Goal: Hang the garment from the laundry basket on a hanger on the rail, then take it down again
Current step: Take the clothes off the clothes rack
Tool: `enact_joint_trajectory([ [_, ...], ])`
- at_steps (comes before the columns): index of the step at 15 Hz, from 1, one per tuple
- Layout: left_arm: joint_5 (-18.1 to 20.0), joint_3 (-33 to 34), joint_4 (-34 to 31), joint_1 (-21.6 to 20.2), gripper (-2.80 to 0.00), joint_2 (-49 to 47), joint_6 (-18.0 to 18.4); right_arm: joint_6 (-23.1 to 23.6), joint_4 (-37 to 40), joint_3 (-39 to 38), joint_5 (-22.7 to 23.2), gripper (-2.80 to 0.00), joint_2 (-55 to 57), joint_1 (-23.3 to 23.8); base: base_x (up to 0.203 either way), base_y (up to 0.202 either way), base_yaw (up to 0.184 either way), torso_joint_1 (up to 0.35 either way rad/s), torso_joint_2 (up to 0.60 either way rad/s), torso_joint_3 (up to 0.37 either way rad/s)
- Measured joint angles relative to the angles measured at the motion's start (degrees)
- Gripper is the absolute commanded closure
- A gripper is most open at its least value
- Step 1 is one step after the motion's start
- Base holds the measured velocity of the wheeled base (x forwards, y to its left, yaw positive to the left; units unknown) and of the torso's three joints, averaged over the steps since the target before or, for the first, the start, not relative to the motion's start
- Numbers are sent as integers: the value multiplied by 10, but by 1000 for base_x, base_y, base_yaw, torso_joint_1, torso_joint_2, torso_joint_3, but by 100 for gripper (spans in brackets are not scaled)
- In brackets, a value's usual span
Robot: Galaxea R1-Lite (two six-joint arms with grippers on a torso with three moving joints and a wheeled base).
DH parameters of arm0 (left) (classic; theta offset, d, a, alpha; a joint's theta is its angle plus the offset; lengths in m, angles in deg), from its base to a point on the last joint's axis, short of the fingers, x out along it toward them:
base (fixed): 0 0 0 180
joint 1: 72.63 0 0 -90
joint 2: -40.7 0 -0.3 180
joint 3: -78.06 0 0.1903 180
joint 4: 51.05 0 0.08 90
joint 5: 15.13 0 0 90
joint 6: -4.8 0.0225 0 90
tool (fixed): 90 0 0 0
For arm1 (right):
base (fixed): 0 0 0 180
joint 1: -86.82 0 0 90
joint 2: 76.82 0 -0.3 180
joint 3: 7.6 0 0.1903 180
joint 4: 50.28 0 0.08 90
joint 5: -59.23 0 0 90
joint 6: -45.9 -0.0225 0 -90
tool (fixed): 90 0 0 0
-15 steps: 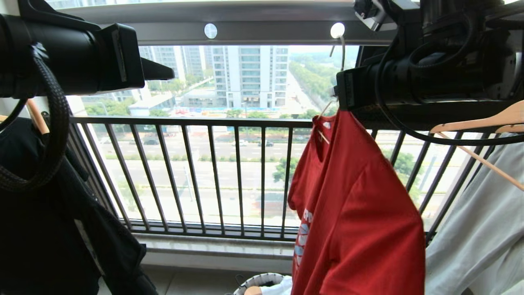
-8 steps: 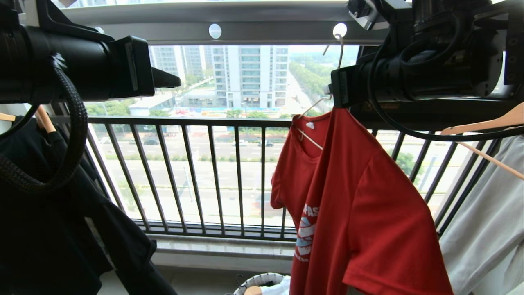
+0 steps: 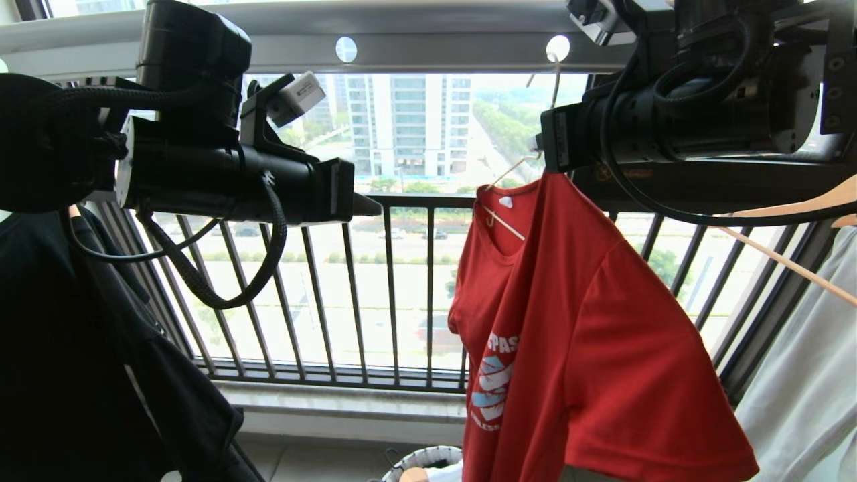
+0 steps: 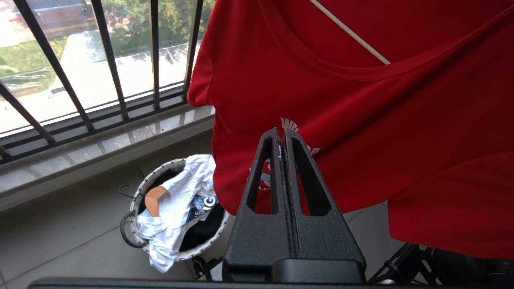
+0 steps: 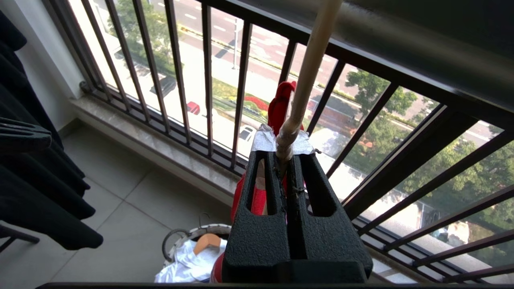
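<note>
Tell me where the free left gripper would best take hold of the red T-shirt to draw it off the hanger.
Probably the near shoulder or sleeve of the red T-shirt, approached from the left gripper's side. That fabric drapes loose and faces it, whereas the right gripper is already shut on the hanger neck, crowding the collar.

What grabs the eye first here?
The red T-shirt dominates, hanging right of centre on a thin cream hanger whose hook sits in a hole of the grey rail. The right gripper is shut on the hanger's neck just above the collar. The left gripper is shut and empty at mid-left, in front of the window bars, and the laundry basket stands on the floor below the shirt.
</note>
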Motion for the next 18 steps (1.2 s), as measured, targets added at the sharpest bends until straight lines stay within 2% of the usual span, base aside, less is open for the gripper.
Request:
enact_joint_trajectory([
  [1, 22, -4, 1, -1, -280, -17, 0, 1, 0, 2, 3, 0, 0, 0, 0, 0, 0, 0, 0, 0],
  [3, 34, -31, 2, -3, -280, -63, 2, 1, 1, 3, 11, 0, -1, 4, 0, 0, 0, 0, 0, 0],
  [8, 36, -180, 1, 4, -280, -181, 9, 1, 0, 4, 28, 0, -2, 15, 0, 0, 0, 0, 0, 0],
  [10, 33, -219, 9, 16, -280, -220, 23, 1, 0, 4, 29, 0, -3, 19, 0, 0, 0, 0, 0, 0],
  [12, 30, -231, 48, 21, -280, -250, 37, 1, 1, 4, 32, 0, -5, 20, 0, 0, 0, 0, 0, 0],
  [16, 27, -235, 88, 23, -280, -280, 38, 1, 2, 3, 37, 0, -9, 20, 0, 0, 0, 0, 0, 0],
  [18, 19, -235, 134, 26, -280, -291, 38, 1, 2, 2, 40, 0, -10, 20, 0, 0, 0, 0, 0, 0],
])
